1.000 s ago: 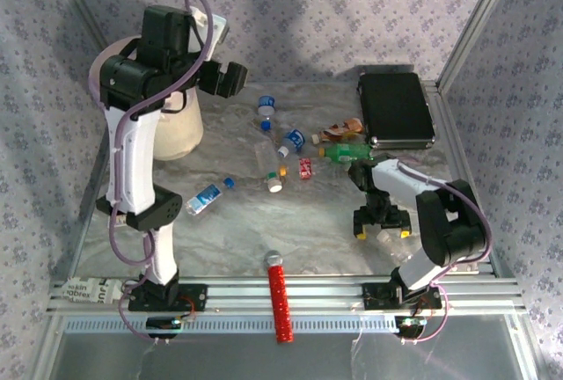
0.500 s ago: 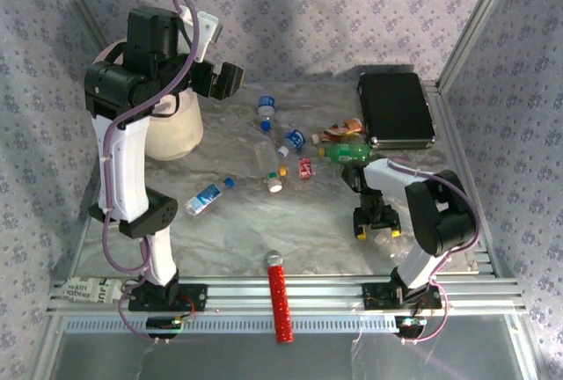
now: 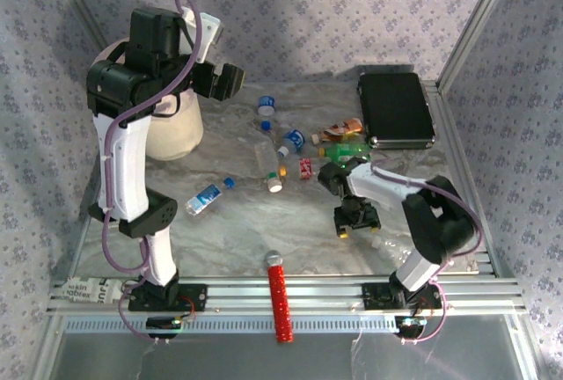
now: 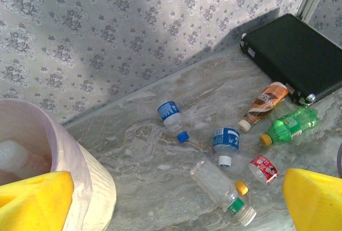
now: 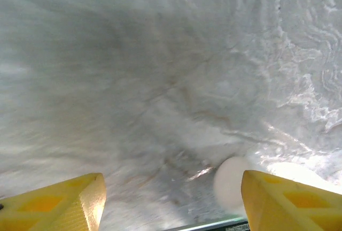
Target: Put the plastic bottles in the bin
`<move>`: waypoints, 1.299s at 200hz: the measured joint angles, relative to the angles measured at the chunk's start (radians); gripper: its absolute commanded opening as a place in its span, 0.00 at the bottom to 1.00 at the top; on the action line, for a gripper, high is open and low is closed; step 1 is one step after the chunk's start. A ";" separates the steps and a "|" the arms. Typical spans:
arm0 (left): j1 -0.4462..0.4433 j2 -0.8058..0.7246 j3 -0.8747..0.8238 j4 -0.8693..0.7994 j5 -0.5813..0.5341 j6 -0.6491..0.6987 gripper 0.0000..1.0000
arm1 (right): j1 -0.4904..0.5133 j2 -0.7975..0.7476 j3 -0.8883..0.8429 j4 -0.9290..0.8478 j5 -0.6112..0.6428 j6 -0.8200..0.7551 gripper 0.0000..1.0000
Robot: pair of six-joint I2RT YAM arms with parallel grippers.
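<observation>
Several plastic bottles lie mid-table: two blue-labelled ones [image 4: 170, 112] [image 4: 226, 140], a clear one [image 4: 214, 182], a red-labelled one [image 4: 264, 168], a green one [image 3: 345, 151] and a brownish one [image 4: 264, 100]. Another blue-labelled bottle [image 3: 207, 197] lies alone to the left. The bin [image 3: 179, 129] stands at the back left, with a bottle [image 4: 15, 159] inside it. My left gripper [image 3: 227, 81] hangs open high beside the bin's rim [image 4: 64, 135]. My right gripper [image 3: 356, 226] is low over the bare table, open. A white bottle cap [image 5: 230, 183] lies against its right finger [image 5: 291, 201]. A clear bottle [image 3: 384, 241] lies just right of it.
A flat black case [image 3: 396, 109] lies at the back right by the wall. A red ribbed cylinder [image 3: 278, 296] rests on the front rail. Patterned walls close off the back and both sides.
My right gripper has slid left across the table and its jaws have narrowed, with the clear bottle now to its right. The left arm has shifted slightly left by the bin.
</observation>
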 measured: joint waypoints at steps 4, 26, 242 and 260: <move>0.000 0.000 0.000 0.000 0.000 0.000 1.00 | 0.005 -0.028 0.004 -0.003 0.000 0.025 0.73; 0.000 0.000 0.000 0.000 0.001 0.000 1.00 | -0.028 -0.211 0.009 -0.040 0.008 0.156 0.77; 0.000 -0.031 -0.068 -0.018 0.146 -0.003 1.00 | -0.386 -0.510 -0.343 0.055 0.035 0.626 0.81; 0.000 -0.035 -0.102 -0.021 0.146 -0.004 1.00 | -0.347 -0.406 -0.279 0.076 0.034 0.592 0.81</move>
